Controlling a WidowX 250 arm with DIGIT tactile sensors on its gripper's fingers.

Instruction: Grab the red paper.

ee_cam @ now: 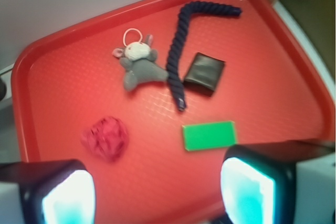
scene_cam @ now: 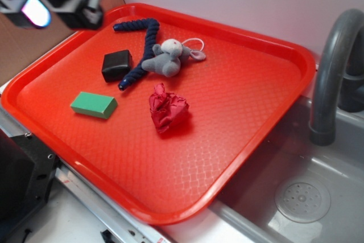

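High above the tray, claw wide open, empty, red paper untouched.

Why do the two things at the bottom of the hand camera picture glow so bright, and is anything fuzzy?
In the wrist view the gripper's two pads glow washed-out white-cyan, and the crumpled dark red paper wad looks soft and fuzzy; in the exterior view it is sharper, with a small shadow on the orange-red plastic tray.
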